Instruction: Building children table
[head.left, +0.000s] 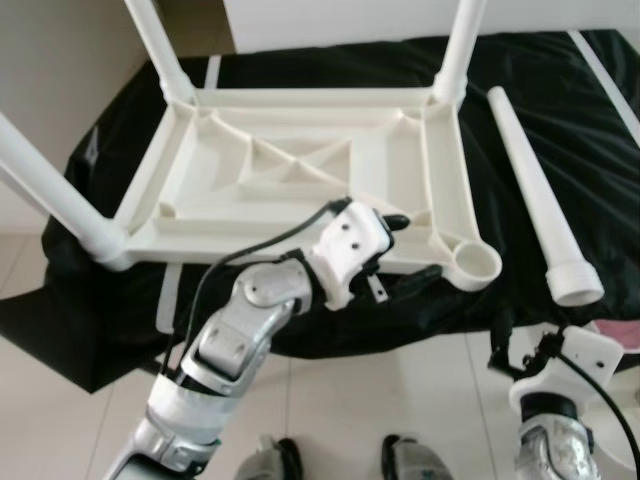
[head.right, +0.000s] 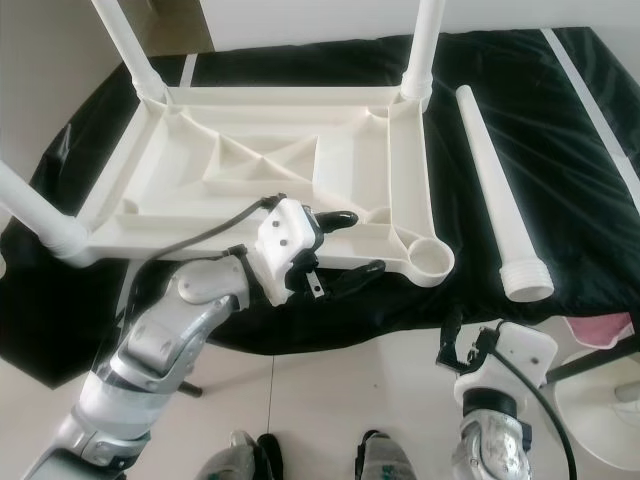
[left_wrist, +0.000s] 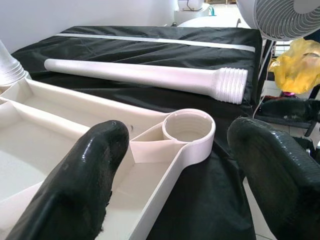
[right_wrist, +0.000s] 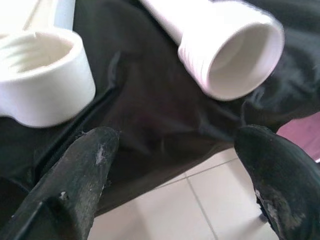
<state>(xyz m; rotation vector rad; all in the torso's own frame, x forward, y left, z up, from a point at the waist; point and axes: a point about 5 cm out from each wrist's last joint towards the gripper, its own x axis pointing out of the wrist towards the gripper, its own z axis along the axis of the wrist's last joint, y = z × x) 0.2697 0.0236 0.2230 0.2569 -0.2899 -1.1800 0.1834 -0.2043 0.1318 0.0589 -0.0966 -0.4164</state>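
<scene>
From the head views, the white table top (head.left: 300, 170) lies upside down on a black cloth (head.left: 560, 110), three legs already standing in its corners, and the left gripper (head.left: 405, 245) reaches over its near edge beside the empty corner socket (head.left: 475, 265). The loose leg (head.left: 535, 190) lies on the cloth past that socket, while the right gripper (head.right: 452, 345) hangs low at the cloth's edge. In the left wrist view, the jaws stand apart, one finger (left_wrist: 80, 185) over the table top's rim, the socket between and ahead of them. In the right wrist view, the jaws are spread wide, the leg's threaded end (right_wrist: 230, 55) just ahead.
</scene>
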